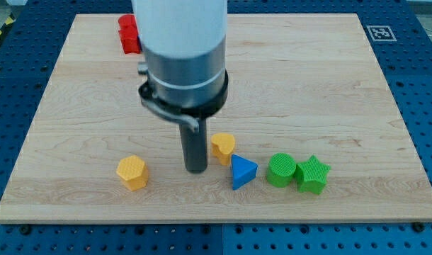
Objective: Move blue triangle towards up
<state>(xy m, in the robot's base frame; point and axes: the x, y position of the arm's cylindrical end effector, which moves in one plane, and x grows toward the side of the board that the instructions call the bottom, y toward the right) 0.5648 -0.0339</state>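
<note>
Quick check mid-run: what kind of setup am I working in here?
Likely a lab test bench: a wooden board on a blue perforated table, a printed marker tag at the board's corner, and small coloured blocks like the blue triangle.

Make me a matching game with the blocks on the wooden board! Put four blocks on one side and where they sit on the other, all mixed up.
Blocks:
1. red block
2. blue triangle
3. green star
4. yellow hexagon

Places:
A. farthest toward the view's right, touching the green cylinder
B. at the view's top, partly hidden behind the arm
C. alone, to the view's left of my tip
D. just below the yellow heart, to the view's right of my tip

Pairs: 1-B, 2-D, 3-A, 4-C
</note>
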